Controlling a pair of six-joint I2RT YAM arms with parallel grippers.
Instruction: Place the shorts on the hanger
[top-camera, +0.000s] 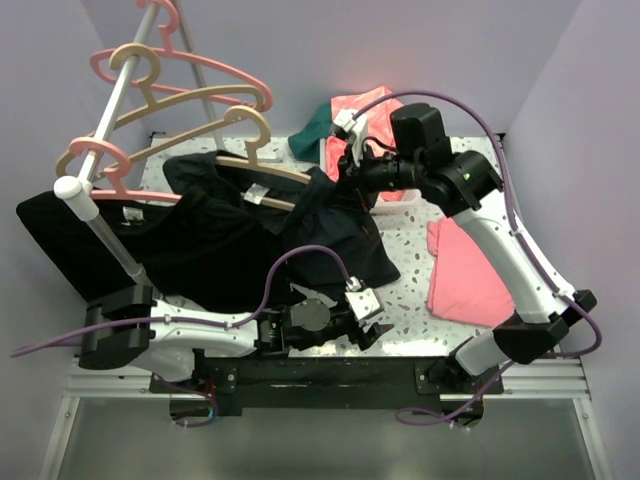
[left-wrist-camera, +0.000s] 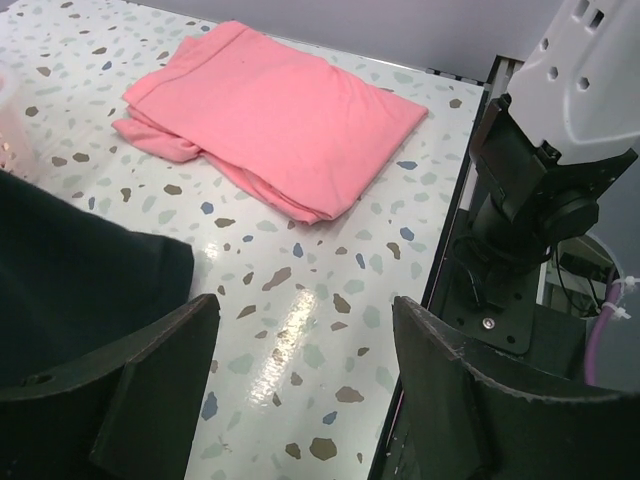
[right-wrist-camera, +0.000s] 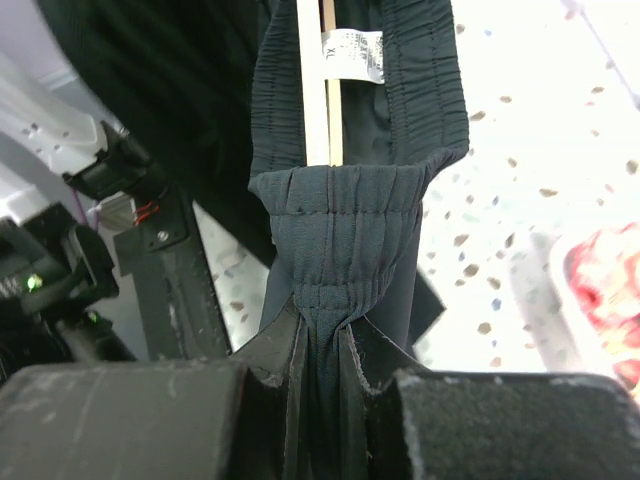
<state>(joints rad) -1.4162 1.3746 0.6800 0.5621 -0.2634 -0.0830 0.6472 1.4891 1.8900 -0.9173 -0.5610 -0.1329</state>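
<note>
Nearest the arm bases, the left pincer (left-wrist-camera: 305, 330) hangs low over the speckled worktop (left-wrist-camera: 300, 290). Its two fingers are spread wide with nothing between them. Dark cloth lies just beside its left finger, probably a leg of the shorts. A folded pink garment (left-wrist-camera: 270, 120) lies beyond it, apart from everything else.

Further in, the shorts (right-wrist-camera: 340, 230) are held up above the middle of the worktop, legs trailing toward the near edge. The right pincer (right-wrist-camera: 322, 340) is clamped on their gathered elastic waistband, which bunches into pleats between the fingers. A white size label (right-wrist-camera: 352, 55) shows inside the waist.

Past the grip, two pale rods of the beige hanger (right-wrist-camera: 312, 80) run through the waist opening, touching the cloth. The shorts seem threaded on but not yet hung square.

The shorts look soft, light and limp, so they will sag wherever unsupported and may slide along the smooth rods. The thick waistband is the surest place to hold. The hanger looks stiff and light and may shift if the cloth is tugged.

Farthest back on the left, a slanted rack (top-camera: 115, 95) carries more beige and pink hangers.
</note>
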